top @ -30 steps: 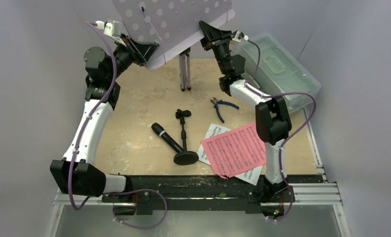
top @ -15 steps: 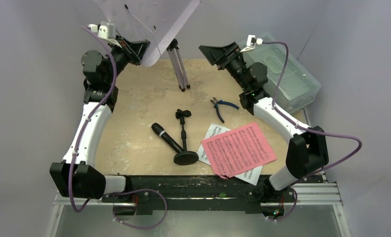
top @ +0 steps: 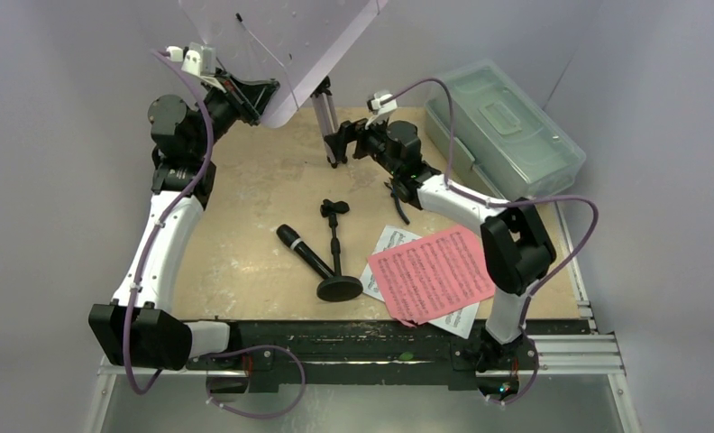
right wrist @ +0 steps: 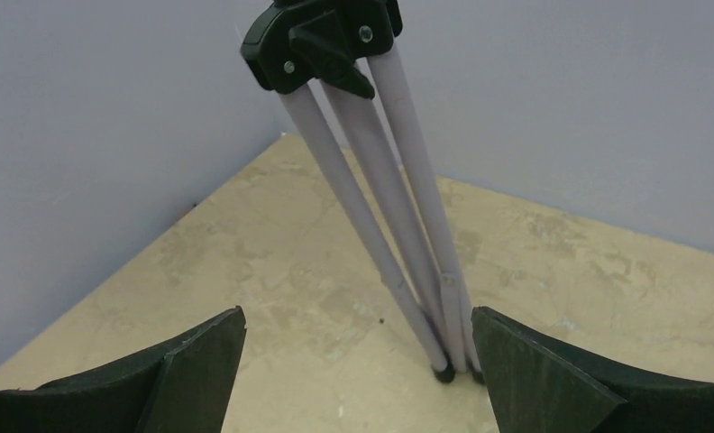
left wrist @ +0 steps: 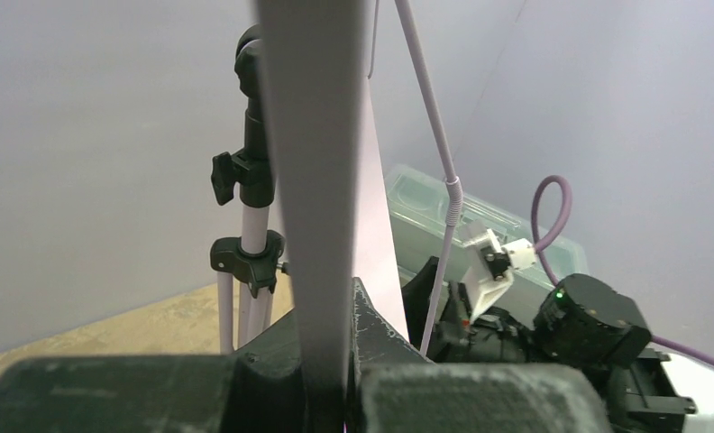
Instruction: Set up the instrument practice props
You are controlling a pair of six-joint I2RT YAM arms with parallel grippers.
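My left arm reaches up and forward at the far left, and my left gripper point(top: 248, 94) is closed tight on the lower edge of the tray point(top: 281, 41) of the lavender music stand point(top: 324, 108). In the left wrist view the tray edge point(left wrist: 313, 180) runs straight up between my pinched fingers. My right arm is bent low across the table point(top: 245, 198), elbow near the front right. My right gripper point(top: 344, 142) is spread wide just beside the stand's legs point(top: 333, 135).

In the right wrist view my 2 fingers point(right wrist: 191, 370) flank the 3 folded legs point(right wrist: 380, 198), which sit nearer my right finger without touching either one. The feet rest on the table.

The microphone point(top: 305, 253) and the mic stand point(top: 335, 244) lie side by side mid-table. The pink sheet point(top: 434, 271) covers most of the white sheets point(top: 391, 242) near the front right. The pliers point(top: 399, 209) are mostly hidden under my right forearm. The plastic box point(top: 502, 122) sits at the far right.

Half a second ago my right gripper was raised in front of the box; it has since dropped to the legs. My left grip and the other props have not moved.
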